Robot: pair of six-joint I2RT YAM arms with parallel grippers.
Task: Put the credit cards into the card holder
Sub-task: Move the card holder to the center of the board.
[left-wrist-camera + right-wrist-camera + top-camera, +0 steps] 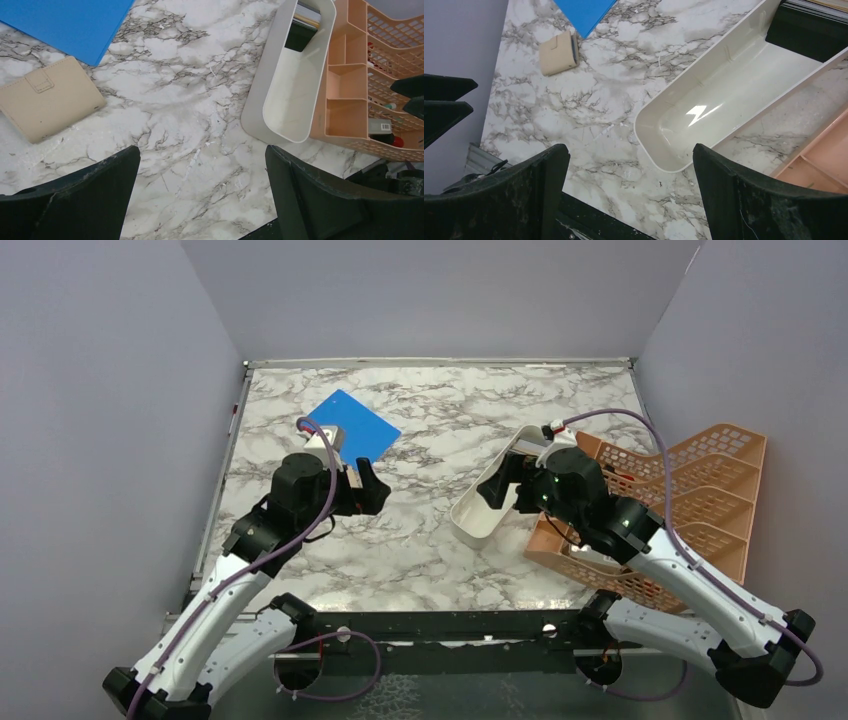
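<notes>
Both grippers are seen spread wide and empty: left gripper (201, 156), right gripper (631, 150).

The credit cards (811, 26) are stacked inside the white tray (724, 56), at its far end. A black card is on top, with paler edges behind it; the count cannot be told. The tray's long axis runs from near-left to far-right in the top view, so the cards are reached along that axis, beyond the right gripper, which is held over the tray's near half. The right arm is judged clearly the nearer one for the cards.

The card holder (47, 102) is laid shut, tab up, well to the left of the tray across bare marble, its corner touching or just under the blue board (352, 425). The left gripper is the nearer one to it.

Surface: flat marble-print table (450, 405). Room inside the tray is narrow, with walls close on both sides of the stack. The orange rack (690, 502) is just off the tray's right side, with a strip of bare marble between, so approach from there is tight.
</notes>
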